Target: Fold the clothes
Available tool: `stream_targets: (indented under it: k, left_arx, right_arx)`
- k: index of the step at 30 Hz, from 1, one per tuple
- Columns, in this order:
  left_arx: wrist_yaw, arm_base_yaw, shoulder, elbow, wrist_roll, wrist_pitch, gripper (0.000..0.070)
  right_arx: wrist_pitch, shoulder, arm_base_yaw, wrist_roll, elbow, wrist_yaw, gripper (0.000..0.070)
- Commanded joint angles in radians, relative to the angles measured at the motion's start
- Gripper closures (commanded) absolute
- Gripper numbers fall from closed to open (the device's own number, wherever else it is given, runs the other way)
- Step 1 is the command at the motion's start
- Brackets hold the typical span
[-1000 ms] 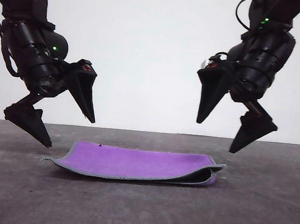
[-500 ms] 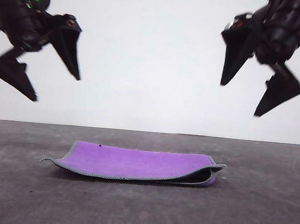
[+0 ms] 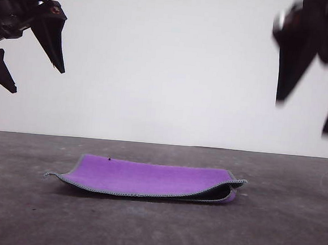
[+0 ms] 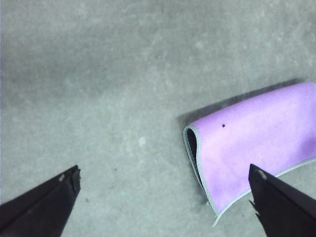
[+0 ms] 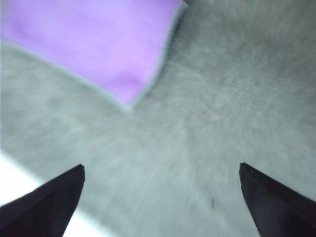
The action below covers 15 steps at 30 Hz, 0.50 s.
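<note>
The cloth (image 3: 148, 178) lies folded in half on the grey surface (image 3: 281, 222), purple side up, its stitched edging along the near edge and its right end gaping slightly. Your left gripper (image 3: 34, 78) hangs high above the surface, well left of the cloth, jaws spread and empty. Your right gripper (image 3: 307, 114), blurred, hangs high to the right, jaws likewise spread and empty.
</note>
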<state>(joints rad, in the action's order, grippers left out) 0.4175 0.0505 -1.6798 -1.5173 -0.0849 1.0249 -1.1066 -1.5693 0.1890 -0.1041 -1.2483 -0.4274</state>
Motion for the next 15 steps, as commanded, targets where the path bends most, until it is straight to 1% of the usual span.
stream_targets:
  k: [1,4,5,7,8,11,13,15]
  left_arx:
    - [0.002,0.000,-0.009,-0.015,-0.004,-0.004,0.0025]
    - [0.002,0.000,-0.009,-0.015,-0.004,-0.002,0.0025]
    - [0.002,0.000,-0.009,-0.015,-0.004,-0.001,0.0025]
    - [0.002,0.000,-0.009,-0.015,-0.004,0.000,0.0025]
    - [0.002,0.000,-0.009,-0.015,-0.004,-0.001,0.0025]
    - [0.002,0.000,-0.009,-0.015,-0.003,-0.002,0.0025]
    - [0.002,0.000,-0.009,-0.015,-0.003,-0.002,0.0025]
    - [0.002,0.000,-0.009,-0.015,-0.004,-0.002,0.0025]
  right_arx:
    - [0.098,-0.019,0.002,0.039,0.066,-0.028,0.0066]
    - [0.296,-0.020,0.005,0.096,0.176,-0.153,0.0067]
    - [0.371,-0.021,0.005,0.128,0.207,-0.196,0.0068]
    - [0.486,-0.021,0.006,0.198,0.251,-0.242,0.0074]
    - [0.539,-0.021,0.006,0.230,0.270,-0.255,0.0084]
    - [0.623,-0.027,0.016,0.279,0.290,-0.253,0.0137]
    - [0.658,-0.035,0.032,0.287,0.291,-0.249,0.0179]
    - [0.681,-0.042,0.042,0.304,0.291,-0.224,0.0182]
